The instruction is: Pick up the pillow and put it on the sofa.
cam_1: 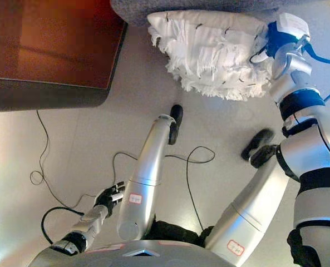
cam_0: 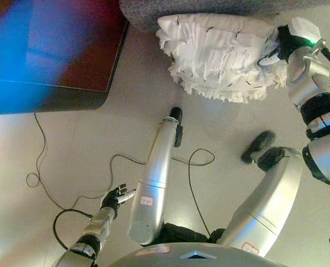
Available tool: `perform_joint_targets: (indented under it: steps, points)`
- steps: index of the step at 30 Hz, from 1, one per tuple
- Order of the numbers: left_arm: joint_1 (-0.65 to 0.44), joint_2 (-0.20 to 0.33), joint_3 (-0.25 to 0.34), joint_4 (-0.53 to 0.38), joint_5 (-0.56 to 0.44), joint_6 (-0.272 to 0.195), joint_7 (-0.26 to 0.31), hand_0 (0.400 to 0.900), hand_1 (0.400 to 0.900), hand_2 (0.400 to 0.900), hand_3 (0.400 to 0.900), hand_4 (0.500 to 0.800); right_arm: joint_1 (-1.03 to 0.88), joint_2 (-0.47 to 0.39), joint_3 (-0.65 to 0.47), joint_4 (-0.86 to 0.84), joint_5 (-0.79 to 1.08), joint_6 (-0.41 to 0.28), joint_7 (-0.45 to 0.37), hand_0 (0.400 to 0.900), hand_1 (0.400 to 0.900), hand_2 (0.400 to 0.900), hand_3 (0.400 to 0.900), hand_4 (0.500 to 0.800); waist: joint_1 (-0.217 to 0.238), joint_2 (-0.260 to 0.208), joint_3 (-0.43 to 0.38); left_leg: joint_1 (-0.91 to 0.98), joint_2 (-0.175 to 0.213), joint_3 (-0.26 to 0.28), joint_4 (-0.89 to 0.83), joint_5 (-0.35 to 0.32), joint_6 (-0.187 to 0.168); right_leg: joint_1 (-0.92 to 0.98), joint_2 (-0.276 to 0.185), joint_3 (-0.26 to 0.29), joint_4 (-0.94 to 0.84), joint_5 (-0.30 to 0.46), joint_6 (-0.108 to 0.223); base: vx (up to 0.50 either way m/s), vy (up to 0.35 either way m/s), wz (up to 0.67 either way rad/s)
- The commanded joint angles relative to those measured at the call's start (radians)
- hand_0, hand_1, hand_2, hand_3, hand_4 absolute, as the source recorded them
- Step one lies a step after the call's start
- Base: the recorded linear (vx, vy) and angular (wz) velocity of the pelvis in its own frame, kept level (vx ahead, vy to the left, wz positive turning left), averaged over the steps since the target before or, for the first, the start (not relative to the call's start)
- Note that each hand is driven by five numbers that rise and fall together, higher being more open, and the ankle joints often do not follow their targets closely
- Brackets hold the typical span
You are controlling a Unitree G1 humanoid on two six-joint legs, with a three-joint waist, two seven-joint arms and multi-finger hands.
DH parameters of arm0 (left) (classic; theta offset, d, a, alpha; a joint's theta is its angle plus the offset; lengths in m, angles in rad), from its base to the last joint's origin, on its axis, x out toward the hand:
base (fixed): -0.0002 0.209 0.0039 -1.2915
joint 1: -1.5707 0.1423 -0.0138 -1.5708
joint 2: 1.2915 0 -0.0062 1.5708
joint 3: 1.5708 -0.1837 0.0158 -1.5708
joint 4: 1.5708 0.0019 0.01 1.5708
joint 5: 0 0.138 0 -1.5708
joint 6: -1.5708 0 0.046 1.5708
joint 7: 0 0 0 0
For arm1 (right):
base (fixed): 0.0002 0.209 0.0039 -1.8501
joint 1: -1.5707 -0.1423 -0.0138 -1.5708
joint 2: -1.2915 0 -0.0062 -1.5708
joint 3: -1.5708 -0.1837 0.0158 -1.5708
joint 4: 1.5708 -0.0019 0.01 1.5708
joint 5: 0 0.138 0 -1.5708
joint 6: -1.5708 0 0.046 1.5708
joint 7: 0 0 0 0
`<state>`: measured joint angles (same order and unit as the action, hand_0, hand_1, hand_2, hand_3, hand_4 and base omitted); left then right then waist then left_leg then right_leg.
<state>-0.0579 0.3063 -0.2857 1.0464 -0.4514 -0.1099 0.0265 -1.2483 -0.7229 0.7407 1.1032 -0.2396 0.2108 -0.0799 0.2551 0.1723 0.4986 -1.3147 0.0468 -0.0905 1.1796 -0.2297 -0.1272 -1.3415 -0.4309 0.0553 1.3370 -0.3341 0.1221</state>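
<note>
The pillow is just starting to be gripped at its edge by the right hand, just below the sofa, for lifting; the left hand hangs relaxed, fingers uncurled.

White fringed pillow on floor, touching grey sofa base
</note>
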Motion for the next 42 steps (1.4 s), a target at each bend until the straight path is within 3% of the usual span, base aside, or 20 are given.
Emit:
perform_joint_targets:
  steps: [1, 12, 17, 23, 25, 26, 32, 37, 39, 42]
  points:
    - [0.098, 0.054, 0.013, 0.01, -0.048, 0.006, 0.019, 0.9, 0.9, 0.9, 0.9, 0.8, 0.008, -0.04, -0.001, -0.116, 0.008, -0.011, -0.008, 0.4, 0.4, 0.4, 0.4, 0.5, 0.01, 0.045, 0.021, 0.074, 0.035, -0.026, 0.001, -0.012, 0.026, 0.074, -0.027, 0.057, -0.109, 0.098, -0.004, 0.02, -0.008, 0.03]
    - [0.145, 0.064, 0.041, 0.021, -0.019, -0.014, 0.007, 0.9, 0.9, 0.9, 0.9, 0.8, 0.087, -0.054, -0.064, -0.143, 0.024, -0.08, -0.026, 0.4, 0.4, 0.4, 0.4, 0.5, -0.011, 0.045, 0.021, 0.168, 0.084, -0.012, -0.001, 0.007, 0.011, 0.158, -0.034, 0.06, -0.1, 0.111, 0.011, 0.05, -0.01, 0.02]
    - [0.12, 0.061, 0.036, 0.047, -0.02, -0.028, -0.007, 0.9, 0.9, 0.9, 0.9, 0.8, 0.145, -0.041, -0.101, -0.167, 0.027, -0.148, -0.046, 0.4, 0.4, 0.4, 0.4, 0.5, -0.018, 0.014, -0.013, 0.321, 0.103, 0.015, -0.145, 0.028, 0.0, 0.295, -0.044, 0.006, -0.238, 0.163, 0.031, 0.07, 0.012, -0.07]
    - [0.064, 0.076, 0.032, 0.058, 0.025, 0.04, -0.003, 0.9, 0.9, 0.9, 0.9, 0.8, 0.251, -0.026, -0.13, -0.238, -0.008, -0.18, -0.039, 0.4, 0.4, 0.4, 0.4, 0.5, -0.012, -0.053, -0.076, 0.594, 0.096, 0.046, -0.412, 0.074, -0.014, 0.589, -0.079, -0.102, -0.509, 0.258, 0.052, 0.2, 0.035, -0.07]
    - [0.061, 0.085, 0.038, 0.056, 0.067, 0.068, -0.001, 0.9, 0.9, 0.9, 0.9, 0.8, 0.312, -0.042, -0.145, -0.286, -0.012, -0.184, -0.026, 0.4, 0.4, 0.4, 0.4, 0.5, -0.009, -0.081, -0.107, 0.707, 0.094, 0.062, -0.487, 0.076, -0.012, 0.717, -0.094, -0.143, -0.602, 0.29, 0.059, 0.36, 0.046, -0.01]
    - [0.059, 0.091, 0.043, 0.056, 0.08, 0.08, -0.007, 0.9, 0.9, 0.9, 0.9, 0.8, 0.34, -0.052, -0.154, -0.311, -0.012, -0.185, -0.021, 0.4, 0.4, 0.4, 0.4, 0.5, -0.013, -0.097, -0.123, 0.745, 0.089, 0.071, -0.536, 0.109, -0.005, 0.768, -0.101, -0.165, -0.668, 0.335, 0.052, 0.32, 0.056, 0.02]
    - [0.064, 0.107, 0.08, 0.064, 0.153, 0.132, -0.028, 0.9, 0.9, 0.9, 0.9, 0.8, 0.498, -0.08, -0.23, -0.429, -0.032, -0.218, 0.007, 0.4, 0.4, 0.4, 0.4, 0.5, -0.027, -0.168, -0.205, 1.004, 0.082, 0.103, -0.707, 0.112, 0.012, 1.073, -0.115, -0.25, -0.942, 0.448, 0.083, 0.3, 0.054, -0.06]
    - [0.07, 0.094, 0.108, 0.092, 0.206, 0.182, -0.028, 0.9, 0.9, 0.9, 0.9, 0.8, 0.585, -0.12, -0.294, -0.543, -0.052, -0.25, 0.055, 0.4, 0.4, 0.4, 0.4, 0.5, -0.064, -0.207, -0.293, 1.162, 0.035, 0.11, -0.842, 0.11, 0.045, 1.239, -0.081, -0.246, -1.129, 0.54, 0.092, 0.21, 0.071, -0.01]
    - [0.071, 0.09, 0.123, 0.108, 0.224, 0.193, -0.029, 0.9, 0.9, 0.9, 0.9, 0.8, 0.581, -0.133, -0.308, -0.561, -0.058, -0.27, 0.068, 0.4, 0.4, 0.4, 0.4, 0.5, -0.069, -0.212, -0.315, 1.21, 0.017, 0.114, -0.89, 0.115, 0.06, 1.239, -0.089, -0.23, -1.106, 0.596, 0.101, 0.16, 0.112, -0.05]
    - [0.074, 0.096, 0.136, 0.122, 0.246, 0.213, -0.027, 0.9, 0.9, 0.9, 0.9, 0.8, 0.542, -0.156, -0.313, -0.589, -0.029, -0.29, 0.109, 0.4, 0.4, 0.4, 0.4, 0.5, -0.076, -0.214, -0.346, 1.257, -0.002, 0.102, -0.938, 0.126, 0.087, 1.243, -0.059, -0.196, -1.061, 0.611, 0.095, 0.17, 0.067, 0.01]
